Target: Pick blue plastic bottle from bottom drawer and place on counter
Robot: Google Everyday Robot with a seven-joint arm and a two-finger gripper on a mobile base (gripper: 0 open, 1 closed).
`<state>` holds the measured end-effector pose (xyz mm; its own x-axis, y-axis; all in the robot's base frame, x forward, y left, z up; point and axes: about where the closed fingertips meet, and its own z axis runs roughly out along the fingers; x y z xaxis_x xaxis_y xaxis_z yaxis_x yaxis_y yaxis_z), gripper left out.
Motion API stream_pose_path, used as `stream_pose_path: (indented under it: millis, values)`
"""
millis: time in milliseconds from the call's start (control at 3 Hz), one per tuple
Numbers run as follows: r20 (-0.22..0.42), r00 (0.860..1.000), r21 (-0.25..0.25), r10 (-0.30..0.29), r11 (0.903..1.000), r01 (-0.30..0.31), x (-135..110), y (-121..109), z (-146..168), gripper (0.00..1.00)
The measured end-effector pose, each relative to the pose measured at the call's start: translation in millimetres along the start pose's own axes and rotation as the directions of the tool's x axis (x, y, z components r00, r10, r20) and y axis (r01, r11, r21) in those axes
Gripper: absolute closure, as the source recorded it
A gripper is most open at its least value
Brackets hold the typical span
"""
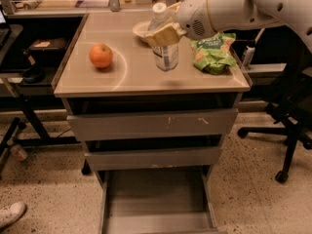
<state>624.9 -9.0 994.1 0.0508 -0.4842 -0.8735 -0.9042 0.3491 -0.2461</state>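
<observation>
Warm overhead light; pale arc of glare on the counter (pixel 139 81) by the apple (pixel 101 55); soft shadow under the gripper (pixel 164 32) clasping the bottle (pixel 166 58); bottom drawer (pixel 156 204) dimmer.

Clear blue plastic bottle (pixel 165 57), white cap, upright above beige counter (pixel 122 77) toward its front edge, clasped by the gripper (pixel 157 31), grey bottom drawer (pixel 156 222) pulled open.

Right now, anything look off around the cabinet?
Nothing spilled or tipped. The bottle is held upright above the counter with the gripper at its neck. Only the bottom drawer hangs open; scuffs mark the top drawer.
</observation>
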Motion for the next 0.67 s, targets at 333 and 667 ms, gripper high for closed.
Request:
stream_pose_path:
  millis: [333, 667]
  values:
    - [0.058, 0.997, -0.060, 0.058, 0.9967, -0.054, 3, -8, 18, 1.00]
    - [0.088, 0.992, -0.108, 0.094, 0.9906, -0.085, 5, -21, 35, 1.00]
